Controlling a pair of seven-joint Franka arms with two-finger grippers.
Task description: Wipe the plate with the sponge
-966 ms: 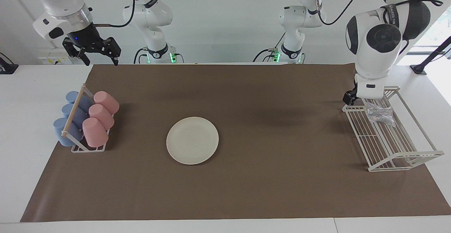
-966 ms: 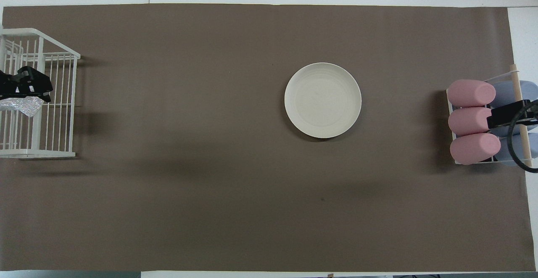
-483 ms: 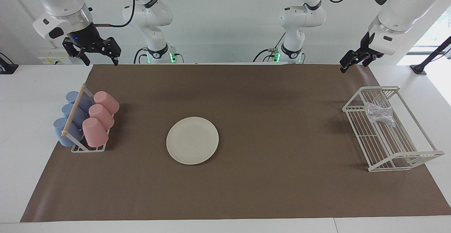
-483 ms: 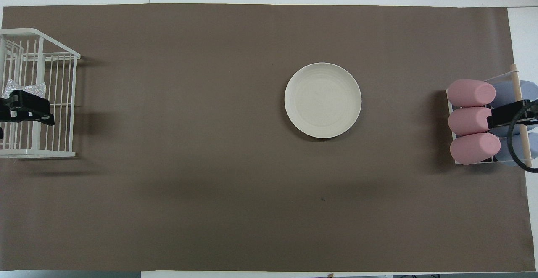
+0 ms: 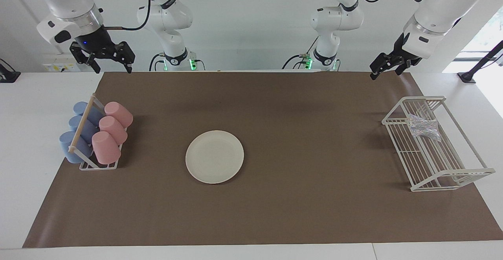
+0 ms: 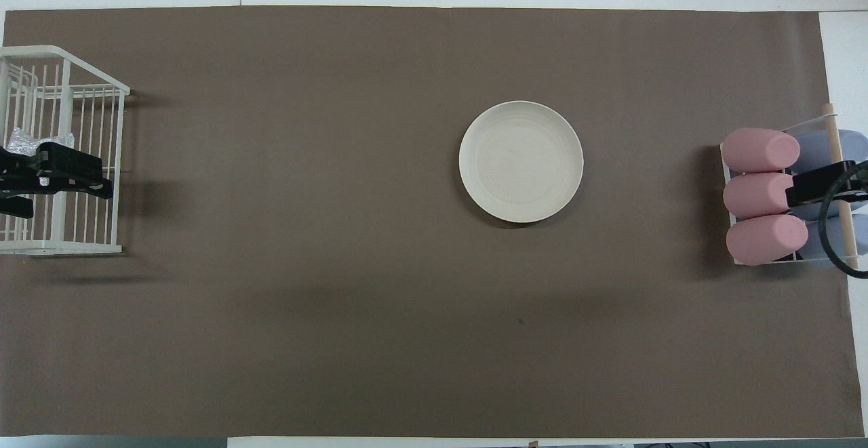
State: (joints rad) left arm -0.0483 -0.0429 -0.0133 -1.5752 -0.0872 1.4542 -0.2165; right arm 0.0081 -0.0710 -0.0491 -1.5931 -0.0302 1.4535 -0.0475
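Note:
The cream-white plate (image 5: 214, 156) lies flat on the brown mat near the table's middle, with nothing on it. The speckled silvery sponge (image 5: 423, 127) rests inside the white wire rack (image 5: 452, 173) at the left arm's end of the table. My left gripper (image 5: 385, 73) hangs open and empty high over that rack, well clear of the sponge. In the overhead view it covers part of the sponge (image 6: 27, 139). My right gripper (image 5: 112, 66) waits open and empty, raised over the cup holder. The plate (image 6: 521, 161) is far from both grippers.
A small holder with pink cups (image 5: 111, 131) and blue cups (image 5: 76, 134) lying on their sides stands at the right arm's end. The brown mat (image 5: 298, 205) covers most of the table.
The left arm has risen a little, high over the rack, and shifted slightly toward the table's middle. The sponge stayed in the rack. The right arm is still.

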